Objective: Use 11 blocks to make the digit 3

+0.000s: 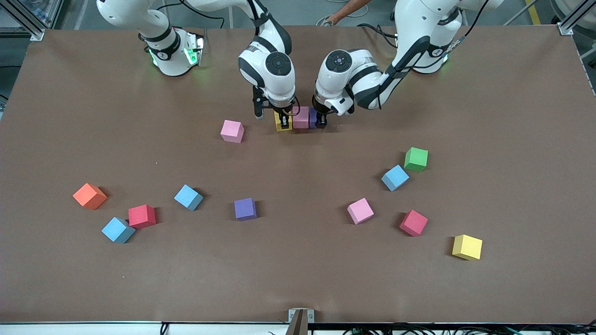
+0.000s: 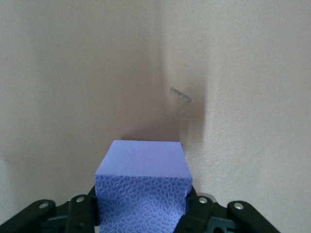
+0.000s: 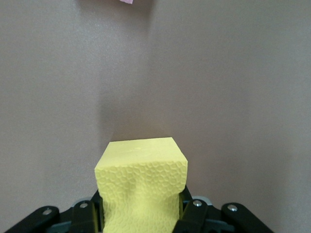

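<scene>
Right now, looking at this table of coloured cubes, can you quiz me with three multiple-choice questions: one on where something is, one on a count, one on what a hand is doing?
1. Where does the green cube lie?
A. beside a light blue cube
B. on the orange cube
C. in the row between the hands

2. How many cubes form the row between the hands?
A. one
B. three
C. five

3. What is the right hand doing?
A. hanging open
B. shut on the yellow cube
C. shut on a red cube

Answers:
1 A, green sits next to light blue.
2 B, yellow, pink cube and purple cube stand side by side; the left hand grips the purple one.
3 B, the right wrist view shows yellow between its fingers.
</scene>
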Available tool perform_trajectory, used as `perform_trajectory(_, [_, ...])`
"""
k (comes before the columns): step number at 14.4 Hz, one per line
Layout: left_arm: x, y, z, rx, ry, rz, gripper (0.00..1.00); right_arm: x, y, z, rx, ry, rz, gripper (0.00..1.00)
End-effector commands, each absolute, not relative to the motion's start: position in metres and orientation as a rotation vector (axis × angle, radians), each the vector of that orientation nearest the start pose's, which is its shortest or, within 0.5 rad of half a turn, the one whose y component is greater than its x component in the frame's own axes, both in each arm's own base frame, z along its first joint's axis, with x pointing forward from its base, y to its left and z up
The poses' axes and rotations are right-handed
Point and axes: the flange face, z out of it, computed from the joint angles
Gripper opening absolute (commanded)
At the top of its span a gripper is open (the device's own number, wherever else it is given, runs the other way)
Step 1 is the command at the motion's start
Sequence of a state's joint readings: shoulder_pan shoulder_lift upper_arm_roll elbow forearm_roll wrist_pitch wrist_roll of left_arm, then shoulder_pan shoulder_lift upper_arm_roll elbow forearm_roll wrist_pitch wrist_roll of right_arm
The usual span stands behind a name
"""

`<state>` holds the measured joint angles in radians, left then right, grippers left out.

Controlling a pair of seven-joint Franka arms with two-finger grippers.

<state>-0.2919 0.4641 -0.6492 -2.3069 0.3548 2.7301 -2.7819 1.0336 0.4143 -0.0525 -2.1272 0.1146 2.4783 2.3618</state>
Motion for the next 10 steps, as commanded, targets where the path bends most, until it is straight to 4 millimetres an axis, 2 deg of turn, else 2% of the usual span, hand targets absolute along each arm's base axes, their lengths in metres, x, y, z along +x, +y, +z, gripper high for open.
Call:
perform_trajectory(1, [0.2794, -0.4553, 0.1855, 1.988, 2.355, -0.257, 0.22, 0.3090, 0.4861, 0.1807, -2.357, 2.203, 0.069, 0.04])
perform_trajectory(8, [0.2756, -0.4611, 0.1823, 1.998, 2.353, -0.272, 0.23, 0.3034, 0.4888, 0.1787, -2.352, 2.218, 0.066, 0.04])
perform_trajectory(9, [0.2755, -0.4610, 0.1821, 2.000, 2.352, -0.270, 0.26, 0.3033, 0.4886, 0.1785, -2.353, 2.219, 0.066, 0.07])
perform_trajectory(10, [0.2752, -0.4609, 0.1815, 2.001, 2.353, -0.271, 0.32, 0.3030, 0.4881, 0.1780, -2.354, 2.221, 0.065, 0.13])
